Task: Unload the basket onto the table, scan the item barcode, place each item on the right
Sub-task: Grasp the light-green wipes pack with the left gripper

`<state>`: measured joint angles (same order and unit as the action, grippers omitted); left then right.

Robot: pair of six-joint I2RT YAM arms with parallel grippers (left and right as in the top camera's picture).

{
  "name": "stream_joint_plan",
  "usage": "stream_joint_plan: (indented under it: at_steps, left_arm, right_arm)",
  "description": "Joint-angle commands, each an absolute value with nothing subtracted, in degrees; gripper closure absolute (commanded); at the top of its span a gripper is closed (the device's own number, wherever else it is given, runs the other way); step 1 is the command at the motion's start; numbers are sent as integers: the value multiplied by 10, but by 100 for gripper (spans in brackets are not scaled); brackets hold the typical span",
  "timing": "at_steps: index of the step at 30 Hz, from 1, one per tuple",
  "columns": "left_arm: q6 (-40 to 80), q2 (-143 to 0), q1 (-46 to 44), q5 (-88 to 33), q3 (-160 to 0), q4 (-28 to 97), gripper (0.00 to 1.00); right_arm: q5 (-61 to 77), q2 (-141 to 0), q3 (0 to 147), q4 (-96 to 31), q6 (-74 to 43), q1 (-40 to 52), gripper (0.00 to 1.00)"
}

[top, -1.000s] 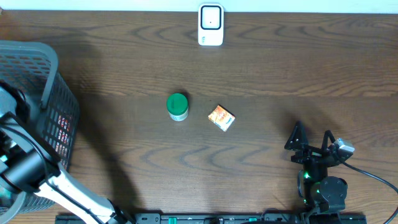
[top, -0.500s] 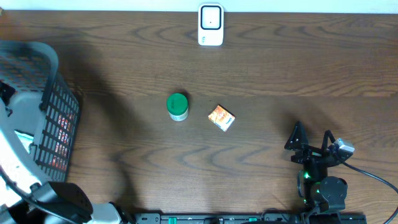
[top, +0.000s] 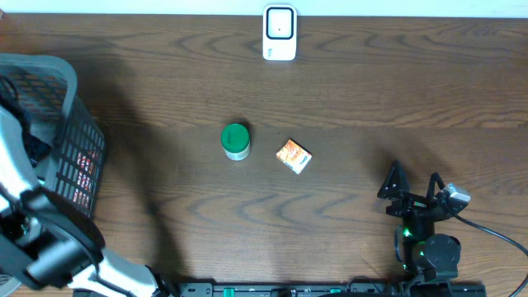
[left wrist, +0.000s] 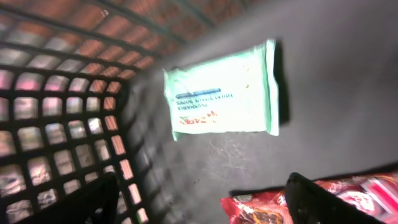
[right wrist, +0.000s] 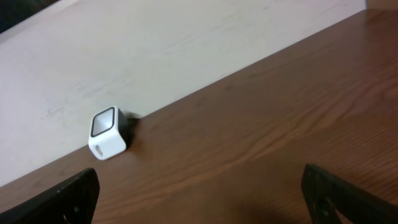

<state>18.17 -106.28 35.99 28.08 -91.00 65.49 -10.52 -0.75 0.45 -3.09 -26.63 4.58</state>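
Your left end effector (left wrist: 199, 196) hangs wide open and empty inside the dark mesh basket (top: 87, 157), over a pale green packet (left wrist: 221, 93). Lift it straight clear of the rim. The small orange carton (top: 294, 155) waits mid-way across the wooden bench (top: 371, 99), short of the white scanner (top: 280, 33).

Wooden table (top: 346, 91) bears basket (top: 82, 155), green-lidded jar (top: 236, 141), orange box (top: 294, 155), white scanner (top: 280, 33).

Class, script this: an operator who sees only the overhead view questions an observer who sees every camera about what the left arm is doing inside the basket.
Operator: What lies in the black mesh plastic basket?
Observer: A pale green flat packet with printed text, lying on the basket's floor.
Operator: Is the left gripper holding it?
Observer: No; its jaws are open and empty, clear of the packet.
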Motion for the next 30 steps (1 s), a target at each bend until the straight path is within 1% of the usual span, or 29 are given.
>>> stream_joint_plan:
  at_steps: [1, 11, 16, 19, 24, 30]
  left_arm:
    - [187, -1108, 362, 301, -906, 652, 11]
    - [197, -1197, 362, 302, -905, 623, 10]
    - [197, -1218, 363, 356, -888, 617, 9]
    - [197, -1222, 368, 361, -873, 605, 9]
    - [197, -1222, 381, 361, -832, 564, 9]
    - [181, -1222, 389, 360, -767, 479, 9]
  right_arm:
    - [-109, -8, 3, -32, -272, 49, 1]
    - [-109, -8, 3, -32, -272, 49, 1]
    - [-109, -8, 3, -32, -272, 49, 1]
    - [-109, -8, 3, -32, -272, 49, 1]
    - [-109, -8, 3, -32, -272, 49, 1]
    - [-109, -8, 3, -32, -272, 49, 1]
